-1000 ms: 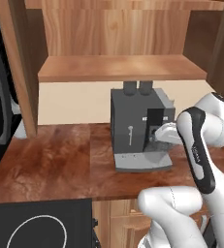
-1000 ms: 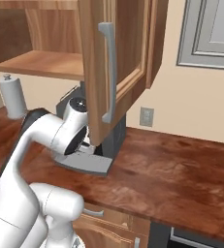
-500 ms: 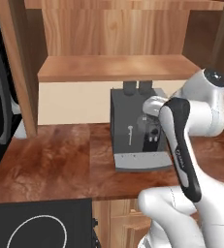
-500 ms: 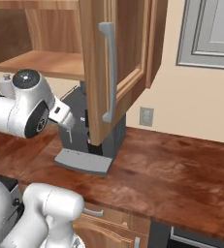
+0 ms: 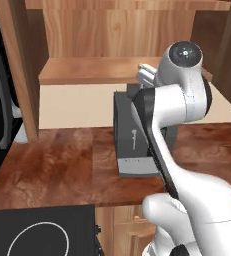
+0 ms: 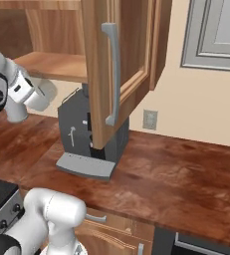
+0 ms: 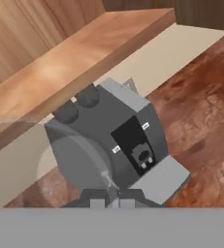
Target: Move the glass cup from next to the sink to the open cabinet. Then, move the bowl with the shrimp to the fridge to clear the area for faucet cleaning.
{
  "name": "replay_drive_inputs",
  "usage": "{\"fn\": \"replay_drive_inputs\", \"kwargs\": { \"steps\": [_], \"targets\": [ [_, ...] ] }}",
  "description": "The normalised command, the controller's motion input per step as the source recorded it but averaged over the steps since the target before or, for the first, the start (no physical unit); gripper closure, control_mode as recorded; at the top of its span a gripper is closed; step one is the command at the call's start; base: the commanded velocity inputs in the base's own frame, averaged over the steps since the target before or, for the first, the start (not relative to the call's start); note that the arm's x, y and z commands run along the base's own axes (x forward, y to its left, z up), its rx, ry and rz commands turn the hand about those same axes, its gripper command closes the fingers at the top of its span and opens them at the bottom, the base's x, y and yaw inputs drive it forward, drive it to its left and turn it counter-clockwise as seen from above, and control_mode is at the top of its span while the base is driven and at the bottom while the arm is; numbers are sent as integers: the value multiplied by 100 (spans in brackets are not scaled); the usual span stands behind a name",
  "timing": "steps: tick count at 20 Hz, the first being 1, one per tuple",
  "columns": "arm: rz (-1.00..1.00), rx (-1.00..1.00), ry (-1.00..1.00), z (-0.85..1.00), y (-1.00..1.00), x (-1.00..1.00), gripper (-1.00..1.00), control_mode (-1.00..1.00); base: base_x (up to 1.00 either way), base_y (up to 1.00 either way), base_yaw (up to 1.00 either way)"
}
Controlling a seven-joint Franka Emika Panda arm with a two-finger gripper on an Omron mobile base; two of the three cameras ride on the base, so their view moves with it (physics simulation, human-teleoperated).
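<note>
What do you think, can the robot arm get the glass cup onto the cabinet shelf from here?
Probably yes. The end effector holds the glass cup close to the front edge of the shelf. The cabinet door is swung open, and the coffee machine sits below the shelf, out of the way.

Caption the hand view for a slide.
Glass cup held in the fingers, raised beside the cabinet shelf above the grey coffee machine on the wood counter.
</note>
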Motion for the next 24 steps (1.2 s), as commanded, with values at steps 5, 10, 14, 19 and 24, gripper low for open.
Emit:
{"fn": "replay_drive_inputs", "kwargs": {
  "steps": [5,10,14,19,24],
  "targets": [
    [-24,26,13,64,-10,29,100,-100,0,0,0],
    [-7,40,2,14,-52,12,100,-100,0,0,0],
    [0,6,-3,-5,-8,2,100,-100,0,0,0],
    [0,-1,-10,-3,0,46,100,-100,0,0,0],
    [0,0,-14,-3,-4,68,100,-100,0,0,0]
  ]
}}
